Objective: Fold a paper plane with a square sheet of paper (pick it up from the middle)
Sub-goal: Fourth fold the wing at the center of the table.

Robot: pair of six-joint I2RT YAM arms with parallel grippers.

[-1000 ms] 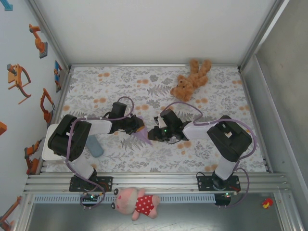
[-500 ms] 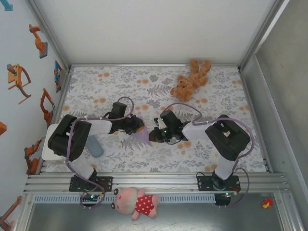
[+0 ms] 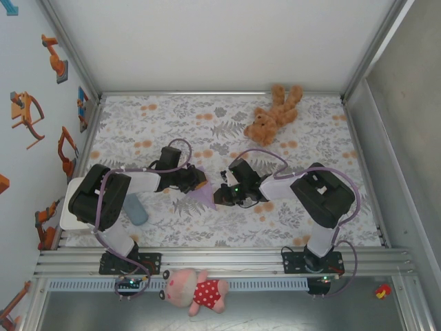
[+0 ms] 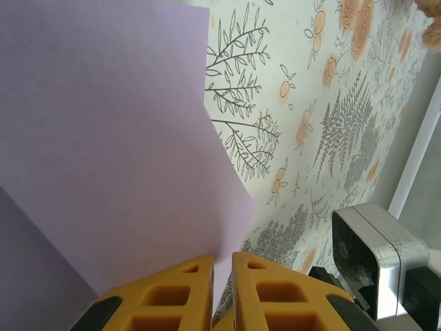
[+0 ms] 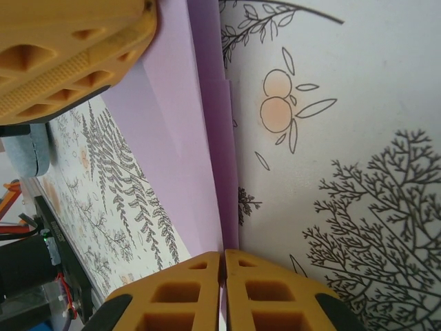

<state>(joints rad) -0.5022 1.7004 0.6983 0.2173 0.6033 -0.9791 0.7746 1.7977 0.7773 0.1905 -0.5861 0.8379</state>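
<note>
Lilac paper folded into a paper plane sits near the middle of the floral-patterned bench, gripped by the right robot arm only, with the left tool at its other side. The left tool is slightly open over it: its two yellow fingers stand almost together, with the paper's edge slipping into the thin slit between them. The right tool is clamped on the paper plane, its yellow fingers pressed together on a narrow folded strip. From above, the paper plane reads as a small wedge between the two tools, broader beside the left tool and narrowing toward the right tool and the near edge (the exact tip is too small to make out). Seen from the right wrist, its long folded layers run straight away from the right tool toward a ribbed yellow finger of the left tool. The paper is plain and smooth, with crisp straight creases and overlapping flaps. A brown teddy bear lies well apart at the far side; a grey-blue pad lies by the left arm.
</note>
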